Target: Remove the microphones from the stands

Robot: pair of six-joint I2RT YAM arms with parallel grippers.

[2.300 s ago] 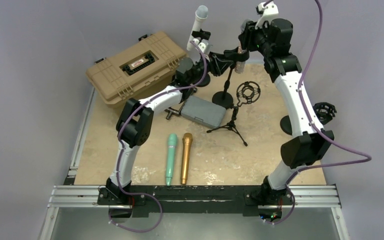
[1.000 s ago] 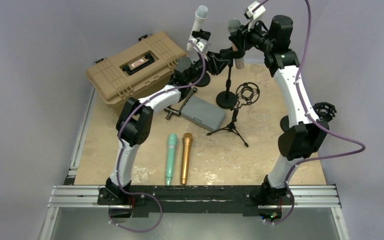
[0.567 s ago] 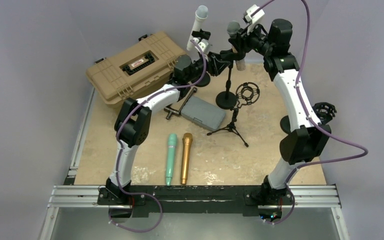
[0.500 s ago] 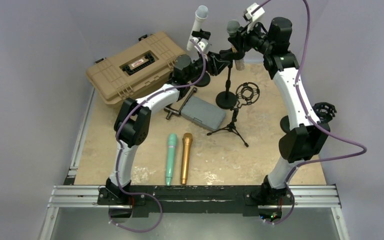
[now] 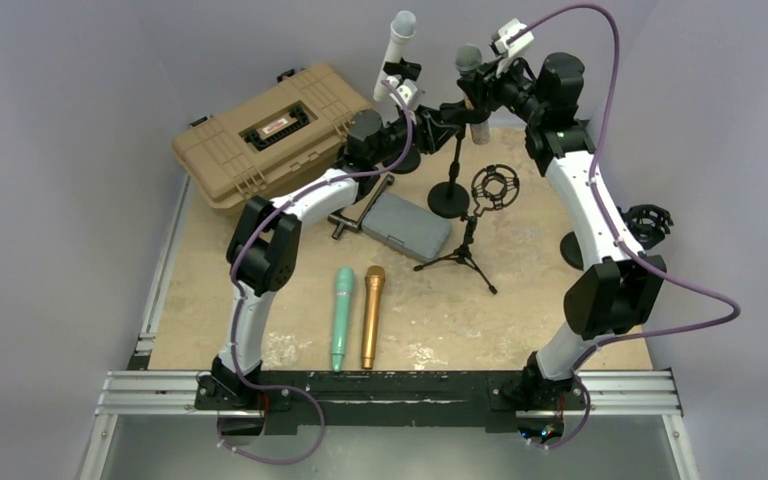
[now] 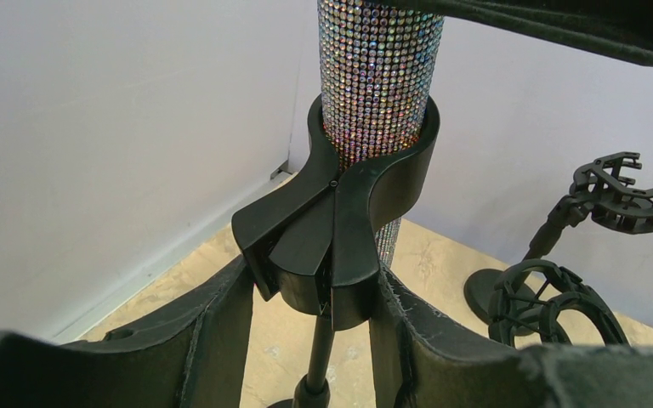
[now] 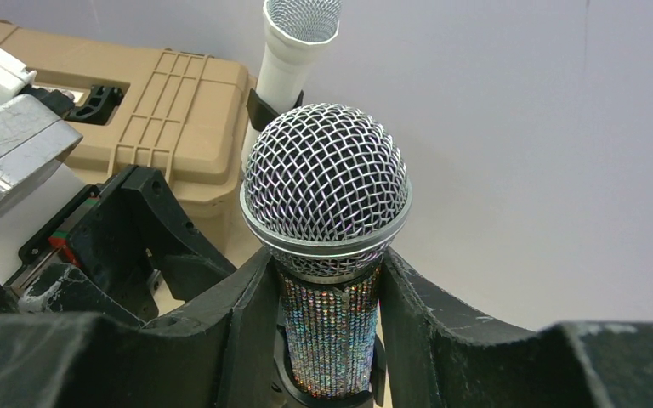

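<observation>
**Double grip at twelve o'clock**

Right tool (image 7: 327,331) clamps the rhinestone-covered silver-mesh microphone (image 7: 327,191) just under its head. Left tool (image 6: 315,293) pinches the black plastic stand clip (image 6: 344,204). Microphone sits upright in that clip, at the bench's (image 5: 520,300) twelve o'clock.

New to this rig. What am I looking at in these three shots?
Two robot arms are bolted to the near edge of a table. The wide picture is from a fixed camera above and behind them; the other two come from wrist cameras. The left gripper clamps the black stand clip; the right gripper grips the rhinestone microphone, seated in that clip. Lying on the table: tan case, grey case, green microphone, gold microphone, tripod stand.
</observation>
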